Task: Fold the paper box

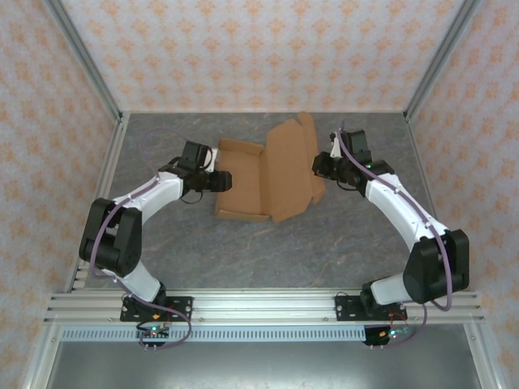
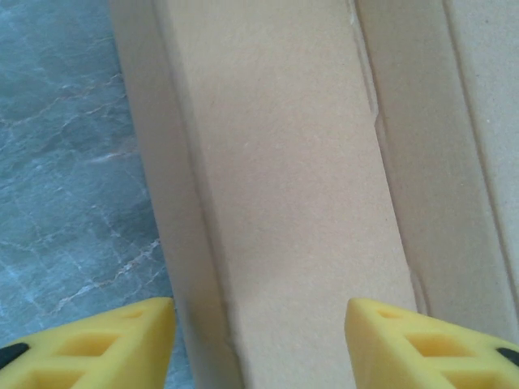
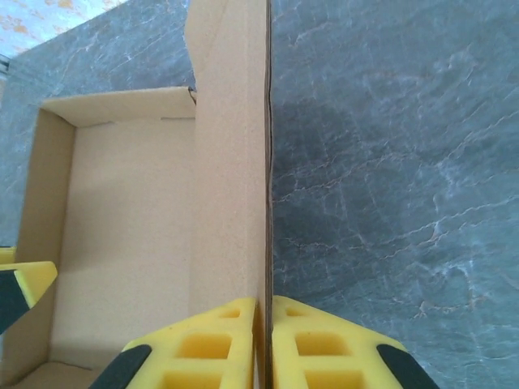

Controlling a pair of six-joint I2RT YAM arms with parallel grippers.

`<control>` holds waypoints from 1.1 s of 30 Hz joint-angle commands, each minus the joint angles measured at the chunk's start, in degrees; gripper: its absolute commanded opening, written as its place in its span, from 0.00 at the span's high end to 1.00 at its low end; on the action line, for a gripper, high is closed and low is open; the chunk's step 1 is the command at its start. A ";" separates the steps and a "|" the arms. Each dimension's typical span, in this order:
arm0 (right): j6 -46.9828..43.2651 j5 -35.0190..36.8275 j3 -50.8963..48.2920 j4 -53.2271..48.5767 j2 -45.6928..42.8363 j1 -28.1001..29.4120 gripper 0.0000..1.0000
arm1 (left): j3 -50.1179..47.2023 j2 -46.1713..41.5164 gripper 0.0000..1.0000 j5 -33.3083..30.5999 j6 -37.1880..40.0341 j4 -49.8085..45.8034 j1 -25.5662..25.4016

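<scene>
The paper box [image 1: 243,185] is brown cardboard, a shallow tray on the grey table with its lid [image 1: 289,166] tilted up on the right. My right gripper [image 1: 319,166] is shut on the lid's free edge, and in the right wrist view both yellow fingers [image 3: 203,348] press against the thin cardboard [image 3: 231,162]. My left gripper [image 1: 220,180] is at the tray's left wall. In the left wrist view its jaws stand open [image 2: 259,348] astride a cardboard wall panel [image 2: 284,186], with gaps on both sides. A left fingertip [image 3: 28,279] peeks in at the tray's edge.
Grey marbled table top [image 1: 324,243] surrounds the box. Patterned walls with metal posts [image 1: 89,65] enclose the back and sides. An aluminium rail [image 1: 259,306] carrying both arm bases runs along the near edge.
</scene>
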 commanded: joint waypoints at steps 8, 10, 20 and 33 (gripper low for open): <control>-17.95 9.73 14.34 -18.81 3.30 1.72 0.92 | 0.49 -5.09 0.23 -2.01 0.72 -1.78 -1.54; -20.77 9.64 17.02 -21.27 4.17 1.66 0.92 | 0.85 -5.44 0.23 -5.43 1.74 -3.29 -1.46; -36.74 11.17 25.92 -27.48 9.24 2.57 0.92 | -0.85 -6.67 0.23 -9.50 2.13 -2.67 -1.31; -56.95 5.39 32.16 -29.19 13.45 4.00 0.92 | -2.80 -8.97 0.25 -12.84 2.55 -3.29 -0.04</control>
